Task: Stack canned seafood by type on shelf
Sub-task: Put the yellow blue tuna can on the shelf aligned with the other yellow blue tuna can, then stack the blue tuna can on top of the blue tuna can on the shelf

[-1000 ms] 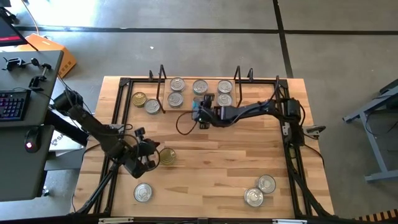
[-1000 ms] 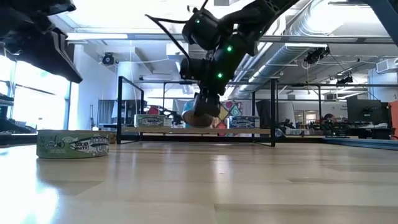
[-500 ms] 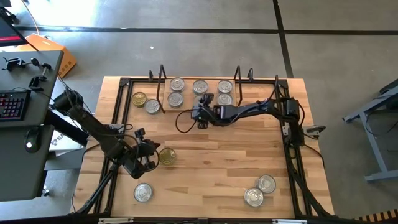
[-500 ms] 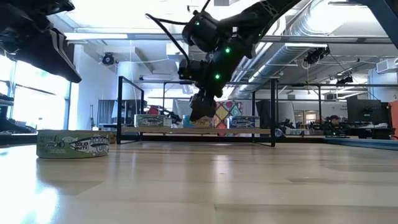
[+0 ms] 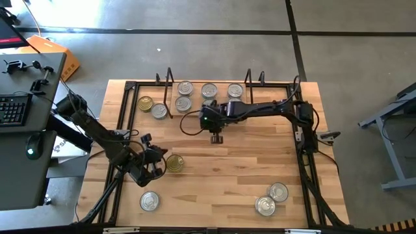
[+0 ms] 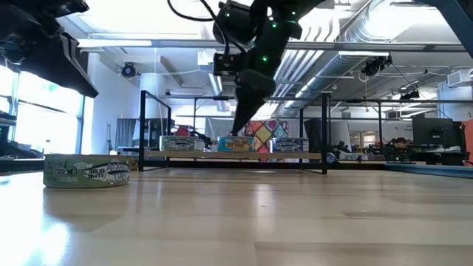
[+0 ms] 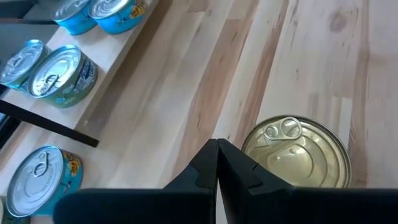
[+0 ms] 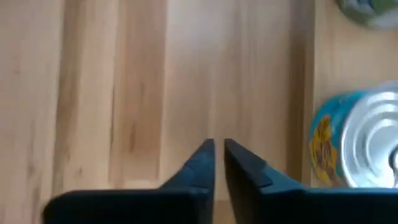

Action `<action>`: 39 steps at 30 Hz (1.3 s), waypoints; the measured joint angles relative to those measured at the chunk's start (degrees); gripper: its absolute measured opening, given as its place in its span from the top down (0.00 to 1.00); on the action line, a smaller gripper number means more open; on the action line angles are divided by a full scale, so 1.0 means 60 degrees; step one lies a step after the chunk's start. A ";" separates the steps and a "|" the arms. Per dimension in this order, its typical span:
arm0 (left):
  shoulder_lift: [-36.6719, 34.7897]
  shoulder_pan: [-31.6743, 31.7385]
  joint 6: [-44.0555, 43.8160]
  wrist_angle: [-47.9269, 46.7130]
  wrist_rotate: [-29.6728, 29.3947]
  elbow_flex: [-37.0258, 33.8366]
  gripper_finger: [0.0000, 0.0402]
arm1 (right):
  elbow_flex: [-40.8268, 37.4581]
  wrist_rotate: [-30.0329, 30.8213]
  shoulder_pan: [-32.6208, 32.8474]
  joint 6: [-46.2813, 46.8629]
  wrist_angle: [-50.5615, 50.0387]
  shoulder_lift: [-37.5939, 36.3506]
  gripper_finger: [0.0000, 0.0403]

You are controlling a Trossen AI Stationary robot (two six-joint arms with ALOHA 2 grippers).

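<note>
Canned seafood is lying in three groups in the high view: six silver-lidded tins are sitting on the shelf at the far side of the table, a gold-lidded tin and a silver one are resting just outside the shelf's left wire upright, and three silver tins are lying near the table's front edge. One more gold-lidded tin is sitting on the table at front left.

Left hand is hovering just beside this gold tin; its fingers are pressed together with no gap and are holding nothing.

Right hand is hanging over bare table just in front of the shelf's front edge, fingers drawn narrow with only a slit between them, gripping nothing. A blue-labelled tin is showing on the shelf beside it in the right wrist view. In the low view the right arm is reaching down in front of the shelved tins.
</note>
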 joint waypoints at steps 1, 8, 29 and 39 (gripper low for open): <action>0.0000 0.0000 0.0003 -0.0004 -0.0065 0.0000 1.00 | -0.0102 0.0268 -0.0036 0.0103 0.0015 0.0000 0.97; 0.0000 0.0004 0.0395 0.0270 -0.0200 0.0000 1.00 | -0.0947 0.1811 -0.0617 0.0848 0.1287 0.0000 0.96; 0.0009 0.0004 0.1126 0.1889 -0.0468 -0.0276 1.00 | -0.1406 0.2453 0.1436 0.0555 0.3532 -0.0109 1.00; 0.0013 0.0049 0.3447 0.6423 0.0486 -0.1717 1.00 | -0.2293 0.2999 0.4593 0.3964 0.3516 -0.0401 1.00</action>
